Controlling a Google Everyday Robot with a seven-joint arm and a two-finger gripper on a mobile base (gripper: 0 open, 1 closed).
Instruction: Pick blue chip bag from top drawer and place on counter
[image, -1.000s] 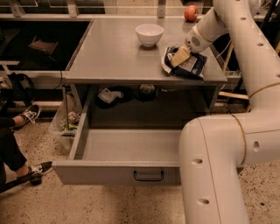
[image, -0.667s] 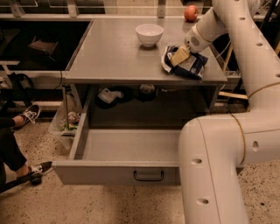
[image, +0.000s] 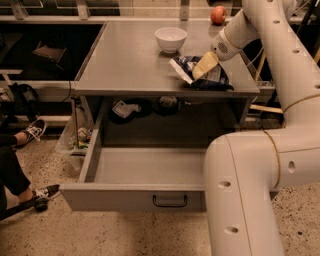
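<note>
The blue chip bag (image: 216, 79) lies on the counter (image: 130, 60) near its front right corner, its white label panel pointing left toward the middle. My gripper (image: 205, 65) rests on top of the bag, reaching down from the upper right on the white arm. The top drawer (image: 125, 197) is pulled wide open below the counter, and the part of its inside that I can see holds a small pale packet and dark objects at the back. My arm's big lower link hides the drawer's right part.
A white bowl (image: 170, 39) stands at the counter's back middle and a red apple (image: 218, 14) at its back right. A small pale packet (image: 125, 108) and dark objects (image: 168, 102) lie at the back of the open drawer. A person's shoes (image: 33, 131) are on the floor at left.
The bag's white-labelled end now reaches a little further left on the counter. The gripper stays at about the same spot on the bag.
</note>
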